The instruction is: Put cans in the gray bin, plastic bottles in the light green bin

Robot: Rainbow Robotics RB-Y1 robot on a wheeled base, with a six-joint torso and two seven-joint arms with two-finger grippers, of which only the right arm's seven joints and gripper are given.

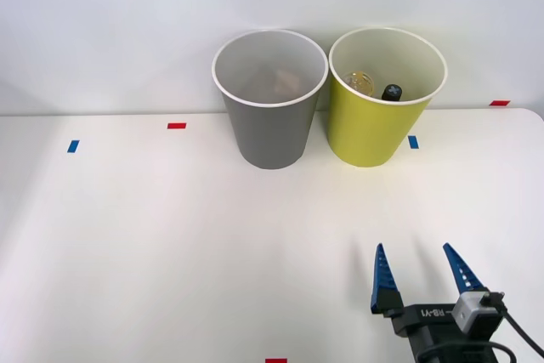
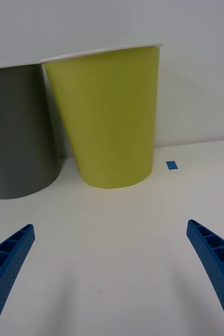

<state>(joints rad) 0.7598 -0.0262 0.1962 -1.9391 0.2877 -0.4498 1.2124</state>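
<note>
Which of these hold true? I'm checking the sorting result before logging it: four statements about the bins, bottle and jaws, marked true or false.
1. The gray bin stands to the left of the light green bin. True.
2. A clear plastic bottle lies inside the light green bin. True.
3. The right gripper holds a can. False: its jaws are open and empty.
4. The gray bin lies tipped over. False: it stands upright.
</note>
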